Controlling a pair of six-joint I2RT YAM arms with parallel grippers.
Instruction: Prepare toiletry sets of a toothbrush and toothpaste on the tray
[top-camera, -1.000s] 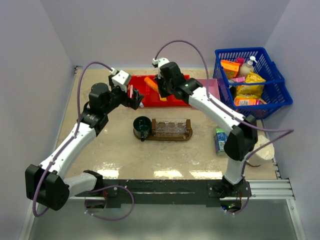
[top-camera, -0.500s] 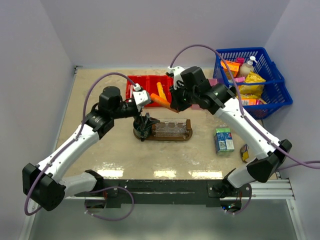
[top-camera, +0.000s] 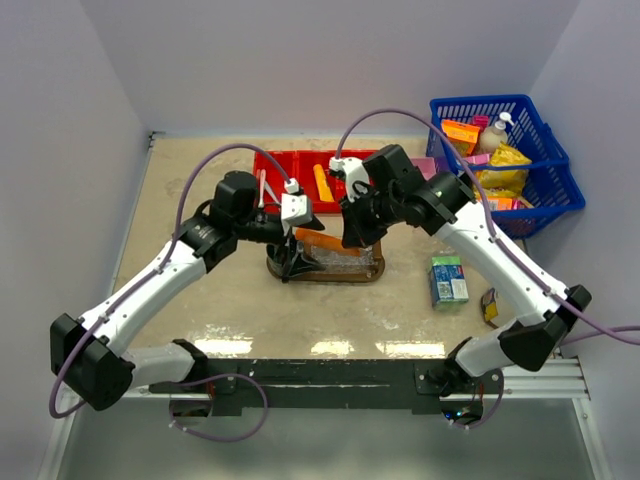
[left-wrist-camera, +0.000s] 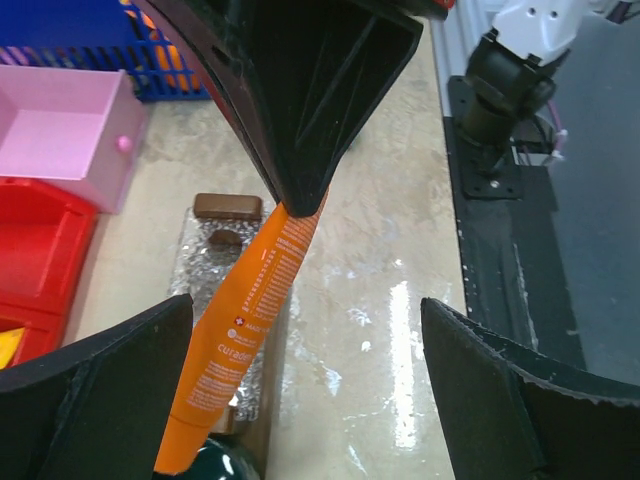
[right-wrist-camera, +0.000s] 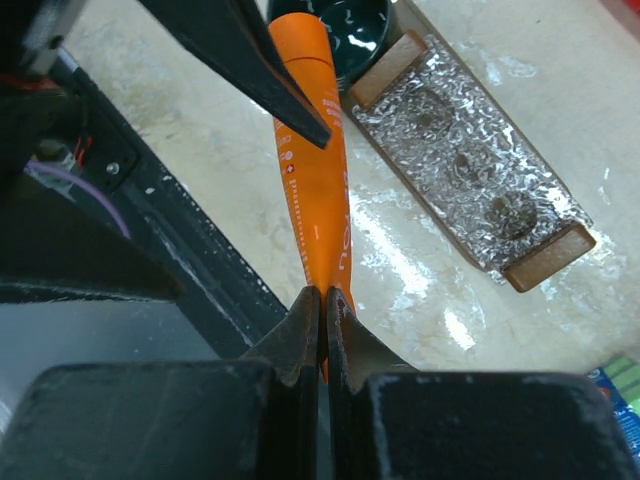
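counter (top-camera: 230, 290): carrying tray (top-camera: 378, 268), dark cup (right-wrist-camera: 345, 25) at its left end | left tool (left-wrist-camera: 300, 390): released, fingers spread wide on both sides of toothpaste (right-wrist-camera: 315, 190) | right tool (right-wrist-camera: 322, 305): clenched on toothpaste's flat tail | toothpaste: deep orange, tilted, off the counter, cap end over tray's cup end

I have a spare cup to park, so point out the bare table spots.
Bare: the strip between tray and near edge; the back-left corner beside the red bin. Crowded: over the tray, where the right gripper holds the tube; the right side, with basket and green box.
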